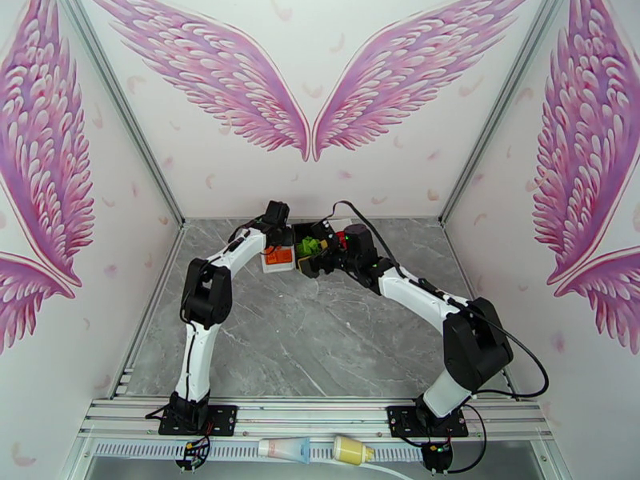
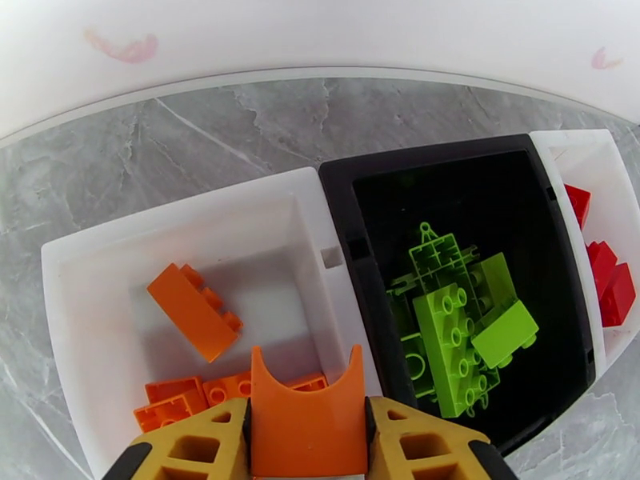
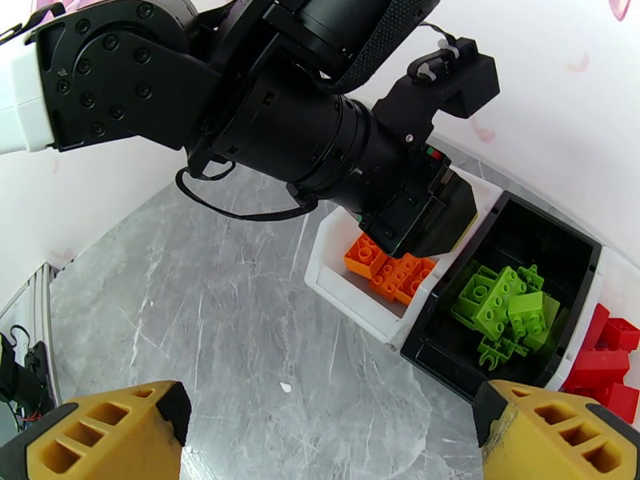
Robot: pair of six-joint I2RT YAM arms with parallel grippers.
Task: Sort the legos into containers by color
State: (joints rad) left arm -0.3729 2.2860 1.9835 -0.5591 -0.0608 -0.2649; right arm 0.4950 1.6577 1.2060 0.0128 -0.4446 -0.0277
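The containers stand in a row: a white box (image 2: 176, 202) with several orange legos (image 2: 194, 311), a black box (image 2: 424, 158) with green legos (image 2: 452, 330), and a white box (image 2: 588, 146) with red legos (image 2: 612, 282). My left gripper (image 2: 308, 403) hangs over the back part of the orange box, and an orange lego (image 2: 304, 442) sits between its yellow fingers. My right gripper (image 3: 328, 442) stands open and empty in front of the row, above the grey table. In the top view, the left gripper (image 1: 276, 234) and right gripper (image 1: 316, 262) meet at the containers (image 1: 270, 268).
The containers sit near the back wall (image 1: 320, 186) of the grey marble table (image 1: 304, 338). The left arm's black wrist (image 3: 320, 146) hangs over the orange box. A tube (image 1: 284, 450) and a yellow object (image 1: 352, 451) lie on the front rail.
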